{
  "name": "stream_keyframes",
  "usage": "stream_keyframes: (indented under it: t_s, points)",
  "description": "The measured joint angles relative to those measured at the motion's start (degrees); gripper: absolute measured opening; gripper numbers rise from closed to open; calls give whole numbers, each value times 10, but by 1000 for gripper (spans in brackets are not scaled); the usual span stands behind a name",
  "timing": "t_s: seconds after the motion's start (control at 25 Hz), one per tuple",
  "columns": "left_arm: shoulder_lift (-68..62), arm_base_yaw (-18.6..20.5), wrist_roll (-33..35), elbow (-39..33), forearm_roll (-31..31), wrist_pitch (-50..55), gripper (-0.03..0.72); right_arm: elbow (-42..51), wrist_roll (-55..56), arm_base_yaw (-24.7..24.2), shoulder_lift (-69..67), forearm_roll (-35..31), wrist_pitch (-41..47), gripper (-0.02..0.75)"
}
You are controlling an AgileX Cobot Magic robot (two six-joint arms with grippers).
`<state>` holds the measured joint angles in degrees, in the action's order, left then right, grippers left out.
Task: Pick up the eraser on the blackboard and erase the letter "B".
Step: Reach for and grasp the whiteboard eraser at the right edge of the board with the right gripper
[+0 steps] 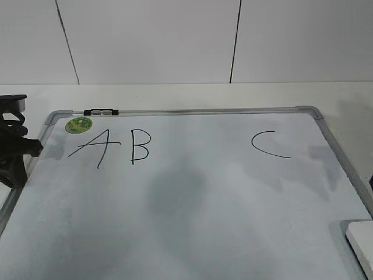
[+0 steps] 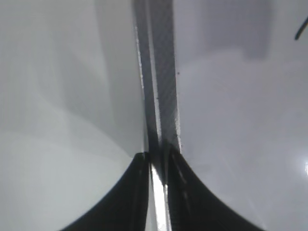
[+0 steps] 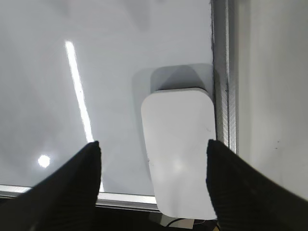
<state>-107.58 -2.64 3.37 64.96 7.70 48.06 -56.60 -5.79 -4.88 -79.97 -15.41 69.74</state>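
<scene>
Exterior view: blackboard point(image 1: 192, 198) lying flat, grey frame with rounded corners, green sticker point(image 1: 78, 124) at the top left, small black-and-clear clip point(image 1: 101, 112) on the top rail. Slanted "A" point(image 1: 93, 146), then the letter "B" point(image 1: 140, 146) just beside it, "C" point(image 1: 268, 144) well apart to the right. Only a white corner of the eraser point(image 1: 361, 239) visible at the lower right edge; left arm point(image 1: 13, 146) parked dark at the left rail, fingers hidden. Left wrist view: left gripper point(image 2: 159, 166) low over the frame rail, its two dark fingers nearly meeting with just a thin gap, nothing held, so effectively closed and empty; no eraser in sight. Right wrist view: right gripper point(image 3: 154, 159) spread wide, one finger on each side of the eraser point(image 3: 179, 151), not touching it. Whole eraser shown here, lying on the board against the right rail and overhanging the bottom rail. Likely light, rigid, smooth plastic, possibly slippery; best pinched across the long flat sides, squarely, near the middle. Letters absent from this view; eraser's full outline and finger clearance absent from the exterior one.
</scene>
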Motion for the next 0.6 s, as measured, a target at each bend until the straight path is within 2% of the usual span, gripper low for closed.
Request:
stream_keyframes:
  t_s: [0.24, 0.4, 0.6]
  points:
    - [0, 0, 1, 0, 3, 0, 27, 0, 4, 0, 33, 2, 0, 549]
    - [0, 0, 0, 0, 6, 0, 24, 3, 15, 0, 48, 21, 0, 549]
    - [0, 0, 0, 1, 6, 0, 24, 50, 27, 1, 88, 30, 0, 549]
